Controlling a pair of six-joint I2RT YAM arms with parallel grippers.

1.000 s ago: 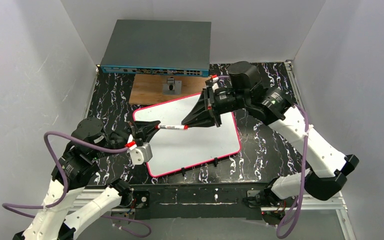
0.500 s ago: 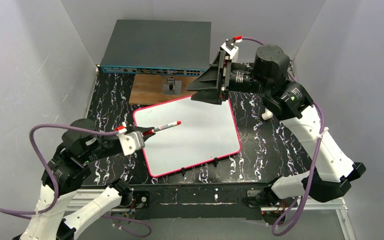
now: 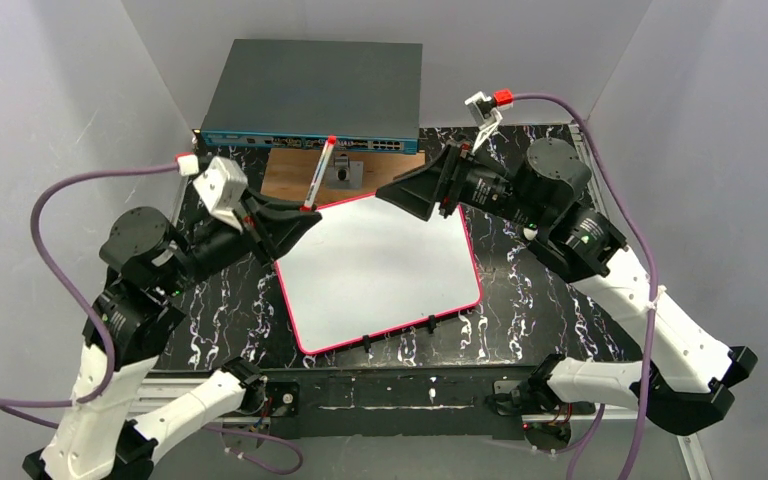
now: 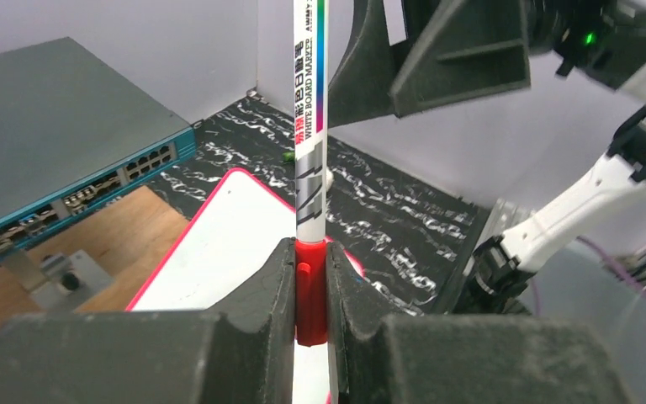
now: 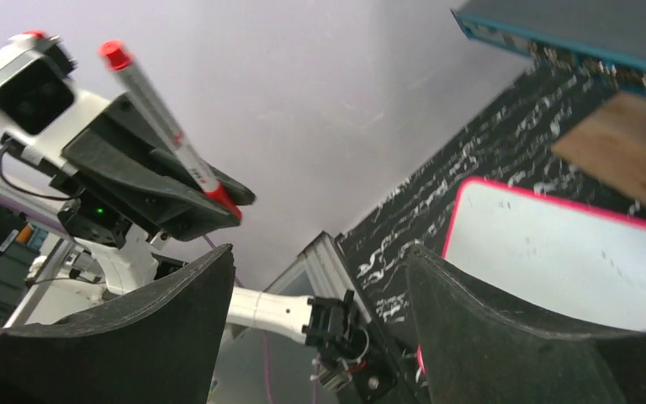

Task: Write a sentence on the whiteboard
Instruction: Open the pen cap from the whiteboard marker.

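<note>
**A:** Where does the whiteboard lie, and which way does it run?

**B:** The whiteboard (image 3: 380, 265) lies flat on the black marbled table (image 3: 530, 290). Its long axis runs left to right, turned a little so that the right end sits farther from the arm bases than the left. The long edge with the small black clips faces the bases. Its face shows plain white.

**A:** And past it?

**B:** A wooden board (image 3: 285, 180) lies just beyond the whiteboard's far edge, and a grey network switch (image 3: 310, 90) sits behind that.

**A:** What about the left gripper?

**B:** The left gripper (image 3: 305, 215) hangs above the whiteboard's far left corner, its fingers clamped tight on the red end of a marker (image 3: 320, 172). The marker stands up out of the fingers and leans away from the bases. From overhead, its other red end shows against the switch's front edge, clear of the whiteboard.

**A:** And the right gripper?

**B:** The right gripper (image 3: 400, 195) hovers above the whiteboard's far edge, aimed toward the left gripper. Its fingers are spread wide with nothing between them.
</note>
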